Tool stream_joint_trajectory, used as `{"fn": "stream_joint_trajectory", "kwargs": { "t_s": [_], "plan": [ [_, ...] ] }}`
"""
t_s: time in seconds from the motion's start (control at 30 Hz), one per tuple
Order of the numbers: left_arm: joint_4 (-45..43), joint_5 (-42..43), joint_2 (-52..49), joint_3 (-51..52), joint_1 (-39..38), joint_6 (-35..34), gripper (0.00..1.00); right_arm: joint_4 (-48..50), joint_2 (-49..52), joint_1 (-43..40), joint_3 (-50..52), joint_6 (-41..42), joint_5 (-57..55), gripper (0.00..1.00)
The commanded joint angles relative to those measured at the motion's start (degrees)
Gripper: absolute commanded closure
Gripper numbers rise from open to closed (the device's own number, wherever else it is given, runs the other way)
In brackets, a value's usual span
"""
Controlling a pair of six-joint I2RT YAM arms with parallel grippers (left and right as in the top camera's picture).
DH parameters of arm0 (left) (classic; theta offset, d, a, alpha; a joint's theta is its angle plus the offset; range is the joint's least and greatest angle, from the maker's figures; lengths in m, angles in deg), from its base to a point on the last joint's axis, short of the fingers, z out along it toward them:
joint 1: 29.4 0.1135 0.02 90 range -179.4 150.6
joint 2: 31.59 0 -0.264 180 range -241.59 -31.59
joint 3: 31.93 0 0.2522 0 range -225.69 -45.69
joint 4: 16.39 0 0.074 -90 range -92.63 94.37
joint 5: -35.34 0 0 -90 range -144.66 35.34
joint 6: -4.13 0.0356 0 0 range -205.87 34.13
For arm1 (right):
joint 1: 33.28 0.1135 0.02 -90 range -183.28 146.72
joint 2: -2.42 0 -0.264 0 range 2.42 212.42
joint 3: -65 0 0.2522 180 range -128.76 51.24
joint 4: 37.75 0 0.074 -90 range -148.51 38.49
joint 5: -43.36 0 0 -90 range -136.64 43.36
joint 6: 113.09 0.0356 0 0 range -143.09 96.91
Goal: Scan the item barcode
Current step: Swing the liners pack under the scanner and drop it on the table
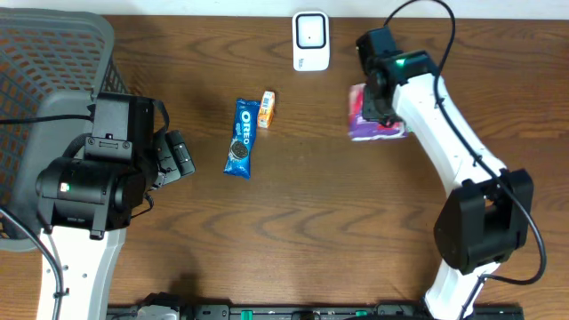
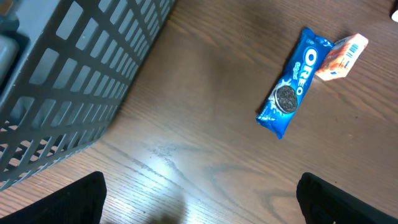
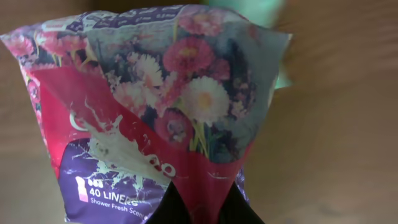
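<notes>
Where the flowered liner pack (image 1: pixel 369 132) sits at the upper right of the overhead frame, the right claw (image 3: pixel 202 193) is clamped on its lower edge; whether it clears the table is unclear. The white scanner (image 1: pixel 311 40) lies near, upper centre. At the middle left, the left claw (image 1: pixel 182 156) stands wide apart.

Overhead camera looks straight down on the brown wooden bench (image 1: pixel 302 213) from well above, a wide view. Left wrist camera looks down at a slant, nearer the bench; it shares with overhead the grey plastic lattice basket (image 2: pixel 68 81), blue Oreo biscuit wrapper (image 2: pixel 291 90) and small orange carton (image 2: pixel 341 55). Right wrist camera sits very close to a pink-and-purple floral plastic packet of liners (image 3: pixel 155 106), which fills its frame; overhead shows it partly.
</notes>
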Motion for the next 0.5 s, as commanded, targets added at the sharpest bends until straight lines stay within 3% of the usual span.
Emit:
{"fn": "stream_joint_trajectory", "kwargs": {
  "t_s": [0.0, 0.33, 0.47],
  "plan": [
    [0.2, -0.7, -0.3, -0.5, 0.3, 0.3, 0.02, 0.5, 1.7, 2.8, 1.5, 6.8, -22.0, 0.99],
    [0.2, -0.7, -0.3, -0.5, 0.3, 0.3, 0.02, 0.6, 9.3, 10.7, 2.1, 6.7, -21.8, 0.98],
    [0.2, -0.7, -0.3, -0.5, 0.3, 0.3, 0.02, 1.6, 10.5, 15.5, 2.1, 6.7, -20.6, 0.89]
  ]
}}
